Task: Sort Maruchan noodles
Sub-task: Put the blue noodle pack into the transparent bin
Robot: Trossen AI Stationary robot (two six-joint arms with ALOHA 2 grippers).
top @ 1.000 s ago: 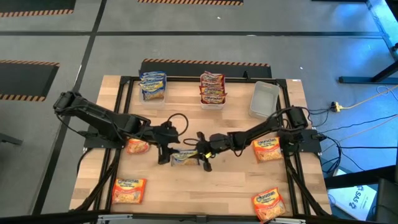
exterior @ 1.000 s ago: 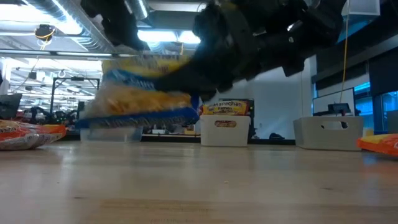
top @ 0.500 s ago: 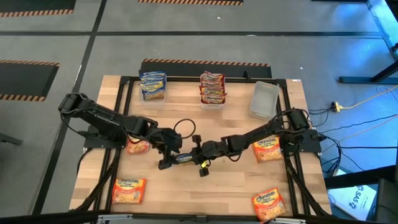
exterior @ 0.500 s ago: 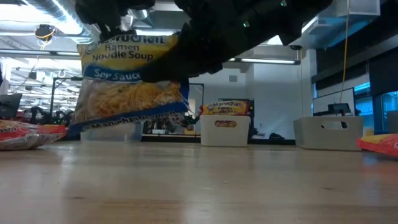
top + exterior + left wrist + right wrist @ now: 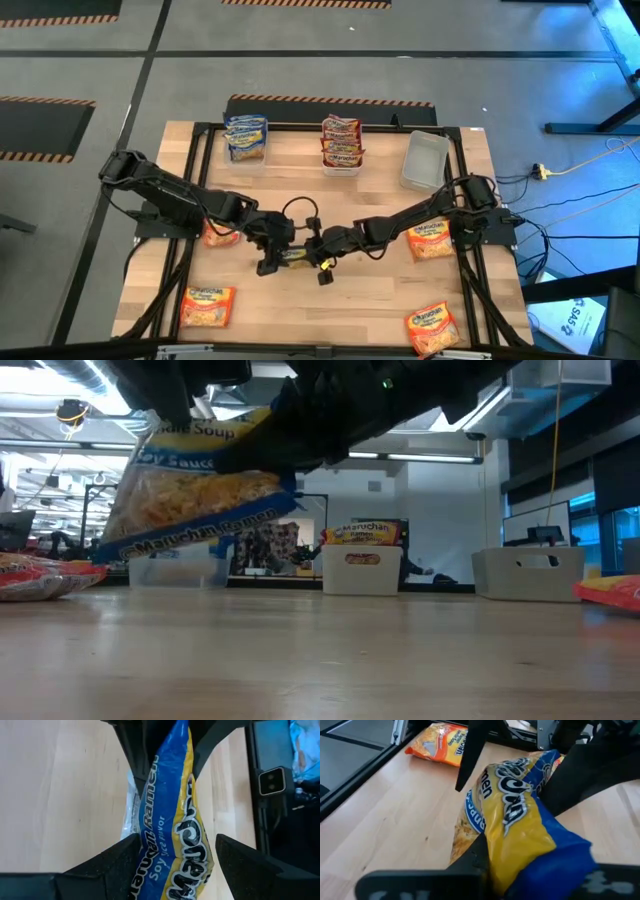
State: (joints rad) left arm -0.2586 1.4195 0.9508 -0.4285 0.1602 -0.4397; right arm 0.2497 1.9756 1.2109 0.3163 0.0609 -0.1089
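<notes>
Mid-frame, a handover: the right gripper (image 5: 322, 256) pinches the blue packet (image 5: 294, 256) above the table (image 5: 380, 300); the left gripper (image 5: 270, 252) straddles it, fingers spread, apparently not touching. Next, the left must close before release. At top left, the blue bin (image 5: 246, 138) waits.

Around your workspace: table, bins and floor.

You have a pale wooden table (image 5: 390, 300) with a dark frame along its edges. At its far side you can see a clear plastic bin (image 5: 424, 160), sitting slightly askew near the right corner; in your low view it shows as a pale box (image 5: 527, 573) on the right. The floor around you is grey, with black mats edged in orange-and-black hazard tape (image 5: 330, 100). To your right, a yellow cable (image 5: 580, 165) runs across the floor. Behind the table, your low view shows ceiling lights and a monitor (image 5: 545, 535).
</notes>
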